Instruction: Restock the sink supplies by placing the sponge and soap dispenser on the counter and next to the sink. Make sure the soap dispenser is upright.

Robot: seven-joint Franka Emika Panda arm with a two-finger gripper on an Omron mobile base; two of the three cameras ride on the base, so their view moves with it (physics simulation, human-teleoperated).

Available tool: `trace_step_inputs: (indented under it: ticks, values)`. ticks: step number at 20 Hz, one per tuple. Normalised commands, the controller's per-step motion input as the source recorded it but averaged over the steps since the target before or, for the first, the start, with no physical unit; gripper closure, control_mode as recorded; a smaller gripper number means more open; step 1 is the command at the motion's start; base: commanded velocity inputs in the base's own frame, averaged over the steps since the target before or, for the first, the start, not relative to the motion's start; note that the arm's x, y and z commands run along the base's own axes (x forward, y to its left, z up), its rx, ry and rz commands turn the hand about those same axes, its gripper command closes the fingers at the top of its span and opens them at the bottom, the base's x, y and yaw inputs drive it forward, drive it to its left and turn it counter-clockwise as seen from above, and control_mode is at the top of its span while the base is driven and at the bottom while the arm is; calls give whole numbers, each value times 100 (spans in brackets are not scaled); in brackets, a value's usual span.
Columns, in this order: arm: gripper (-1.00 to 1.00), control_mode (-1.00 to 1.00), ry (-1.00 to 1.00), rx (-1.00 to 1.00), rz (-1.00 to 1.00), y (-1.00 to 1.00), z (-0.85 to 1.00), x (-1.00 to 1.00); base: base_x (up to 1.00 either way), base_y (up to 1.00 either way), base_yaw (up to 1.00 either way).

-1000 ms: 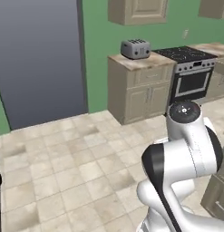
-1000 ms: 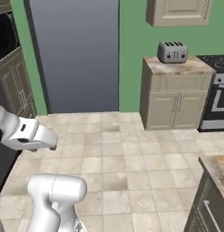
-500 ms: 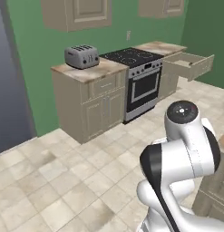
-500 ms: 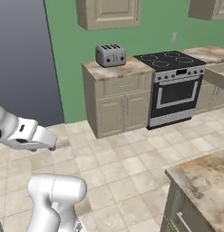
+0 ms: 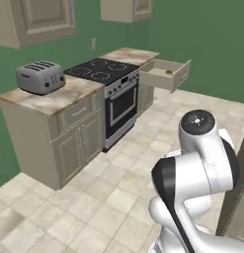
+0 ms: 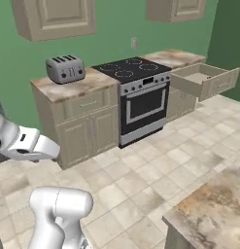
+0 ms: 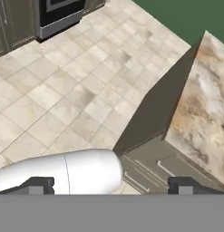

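Observation:
My gripper [image 7: 111, 188] points down at the tiled floor, its two dark fingertips [image 7: 37, 185] far apart at the bottom of the hand view, open with nothing held. A beige marbled counter [image 7: 203, 103] edge lies to the right of it, and the same slab shows as the counter [image 6: 214, 203] at the lower right of the right base view. The sponge, the soap dispenser and the sink are out of view. A small yellowish speck [image 5: 169, 73] lies inside an open drawer, too small to identify.
A grey toaster [image 5: 40, 77] sits on a marbled counter over tan cabinets [image 5: 74, 143]. Beside it is a black stovetop with oven [image 6: 141, 99]. An open drawer [image 6: 205, 80] juts into the tiled floor area [image 6: 155, 165]. Wall cabinets [image 6: 56, 17] hang above.
The whole picture has swung sideways, so the base has turned. The toaster and stove slid left in both base views and the open drawer has come into sight.

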Motion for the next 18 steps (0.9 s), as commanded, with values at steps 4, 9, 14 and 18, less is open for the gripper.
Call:
trace_step_inputs:
  ticks: [4, 9, 14, 18]
  values:
    - [-100, 100, 0, 0, 0, 0, 0, 0, 100, 17, -53]
    - [-100, 100, 0, 0, 0, 0, 0, 0, 100, 3, -50]
    - [-100, 100, 0, 0, 0, 0, 0, 0, 100, 2, -48]
    - [-100, 100, 0, 0, 0, 0, 0, 0, 100, 2, -45]
